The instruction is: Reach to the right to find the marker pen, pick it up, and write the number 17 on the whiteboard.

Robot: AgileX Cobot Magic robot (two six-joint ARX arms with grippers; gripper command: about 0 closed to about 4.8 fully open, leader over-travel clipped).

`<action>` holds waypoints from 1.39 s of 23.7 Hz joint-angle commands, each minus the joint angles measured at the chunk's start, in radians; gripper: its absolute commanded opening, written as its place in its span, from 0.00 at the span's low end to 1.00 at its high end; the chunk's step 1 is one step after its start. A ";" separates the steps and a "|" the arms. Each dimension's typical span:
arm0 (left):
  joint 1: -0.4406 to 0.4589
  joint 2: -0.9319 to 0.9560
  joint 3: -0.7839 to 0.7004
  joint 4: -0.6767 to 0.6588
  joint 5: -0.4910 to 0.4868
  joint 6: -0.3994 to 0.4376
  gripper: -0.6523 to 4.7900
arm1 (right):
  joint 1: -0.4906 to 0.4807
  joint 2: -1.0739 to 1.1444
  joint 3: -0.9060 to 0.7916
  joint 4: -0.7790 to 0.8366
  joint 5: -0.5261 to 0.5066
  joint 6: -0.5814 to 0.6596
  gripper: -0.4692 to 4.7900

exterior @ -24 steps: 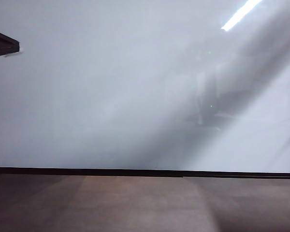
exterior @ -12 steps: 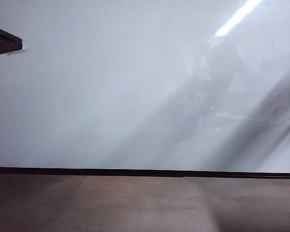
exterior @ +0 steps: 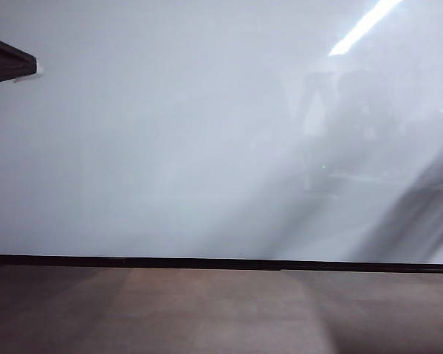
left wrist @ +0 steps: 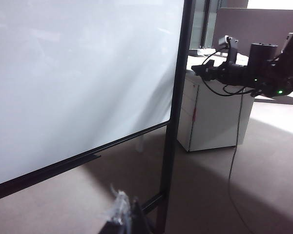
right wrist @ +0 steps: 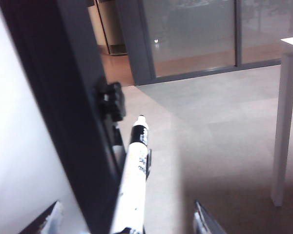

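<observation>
Observer: Exterior view, left to right: one dark flat slab (exterior: 7, 63) juts in at the left edge. One large glossy white whiteboard with a thin black frame (exterior: 170, 147) fills the rest, above a brown floor (exterior: 207, 310).

Checker: Left gripper?

Observer: Left gripper (left wrist: 124, 217) sits low beside the board's black post (left wrist: 178, 97). Only a sliver of it shows, so I cannot tell how its fingers are set.

Checker: Right gripper and pen?

Observer: Right gripper (right wrist: 127, 217) is at the board's right edge, two fingertips (right wrist: 51, 215) spread wide. One white marker pen with a black cap (right wrist: 136, 165) lies between them, just beside the frame, apart from both fingers and not gripped.
</observation>
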State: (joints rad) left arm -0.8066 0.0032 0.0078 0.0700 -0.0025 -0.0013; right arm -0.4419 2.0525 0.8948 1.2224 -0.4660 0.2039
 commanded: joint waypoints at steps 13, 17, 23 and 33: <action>0.000 0.001 0.000 0.013 0.003 -0.003 0.11 | 0.028 0.050 0.107 -0.090 0.023 -0.130 0.66; 0.000 0.001 0.000 0.013 0.003 -0.003 0.11 | 0.027 0.050 0.107 -0.091 0.023 -0.131 0.57; 0.000 0.001 0.000 0.013 0.003 -0.003 0.11 | 0.028 0.055 0.107 -0.098 0.023 -0.130 0.57; 0.000 0.001 0.000 0.013 0.003 -0.003 0.11 | 0.028 0.055 0.107 -0.097 0.023 -0.130 0.44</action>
State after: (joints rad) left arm -0.8066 0.0025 0.0078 0.0704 -0.0025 -0.0013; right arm -0.4156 2.1113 0.9985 1.1107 -0.4454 0.0765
